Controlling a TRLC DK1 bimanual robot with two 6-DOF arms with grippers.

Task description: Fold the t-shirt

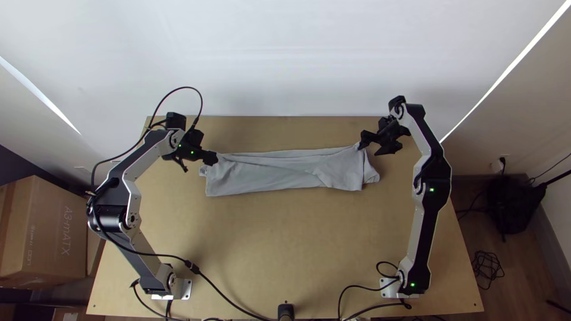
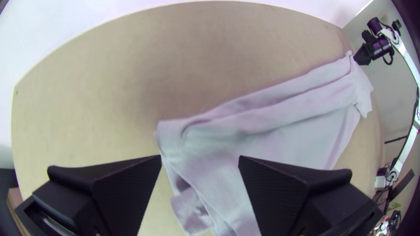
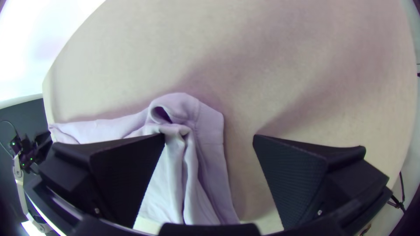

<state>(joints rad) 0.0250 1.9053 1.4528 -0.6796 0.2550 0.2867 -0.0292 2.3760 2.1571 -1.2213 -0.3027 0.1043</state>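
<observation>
The t-shirt (image 1: 267, 175) is lying in a long, creased strip nearer the table's (image 1: 267, 238) far edge. Both grippers are gaping, gripping nothing: the left gripper (image 2: 200, 156) is straddling cloth at one end, the right gripper (image 3: 209, 136) the opposite end's far corner, both on the move.

Plain pale-grey t-shirt (image 1: 262, 175), light tan table (image 1: 267, 255), black and silver-grey arms (image 1: 143, 156), brown box (image 1: 46, 238)
</observation>
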